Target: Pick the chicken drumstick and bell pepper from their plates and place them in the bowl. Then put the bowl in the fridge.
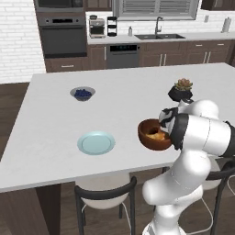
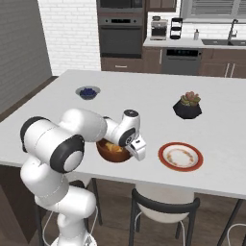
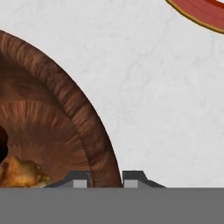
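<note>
**newbie_arm:** Left base view first. The bowl (image 1: 153,134) sits near the front edge of the counter (image 1: 55,128) with the arm bent over its right side. Something golden inside, so I take that for the chicken drumstick (image 1: 158,135). The light blue plate (image 1: 96,142) is bare. What's the step?

**panda_fan:** Looks like grabbing the bowl for the fridge trip. In the right base view the gripper (image 2: 136,150) is down at the bowl's (image 2: 113,151) right rim, and the red-rimmed plate (image 2: 180,156) beside it is bare too. I can't pick out the bell pepper in that view, so I'd guess it's in the bowl, hidden by the arm.

**newbie_arm:** And the hand view?

**panda_fan:** That settles it. The two fingertips (image 3: 80,179) stand on either side of the bowl's wall (image 3: 94,131), one inside and one outside, so the jaws are pinched onto the rim. The drumstick (image 3: 22,173) lies on the bowl floor, just inside.

**newbie_arm:** Tips for doing it well?

**panda_fan:** A rim pinch on a deep bowl is lopsided, so I'd lift slowly and keep it level, or the food slides and the bowl may swivel in the grip. Clear the plate before swinging.
</note>
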